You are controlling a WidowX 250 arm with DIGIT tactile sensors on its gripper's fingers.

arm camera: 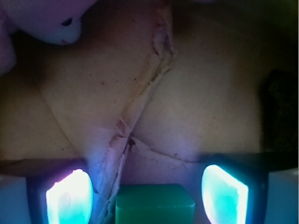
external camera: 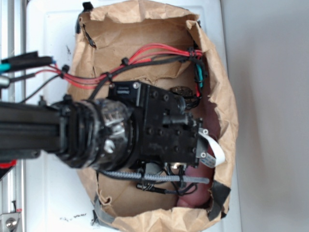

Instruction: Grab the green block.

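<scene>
The robot arm reaches down into a brown paper bag (external camera: 219,96).

From the wrist view, a pink plush rabbit (arm camera: 51,21) lies at the top left. Below it, the pincer (arm camera: 147,196) stands wide open, holding nothing, with one glowing finger (arm camera: 69,196) on each side. The green block (arm camera: 155,203) sits on the bag floor between the fingers, touching neither. A dark brown lump (arm camera: 280,112) rests far right.

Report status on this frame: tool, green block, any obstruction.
Tool open, down inside paper bag. Green block between the fingers, not gripped. Pink plush rabbit off to the side, path clear.
</scene>
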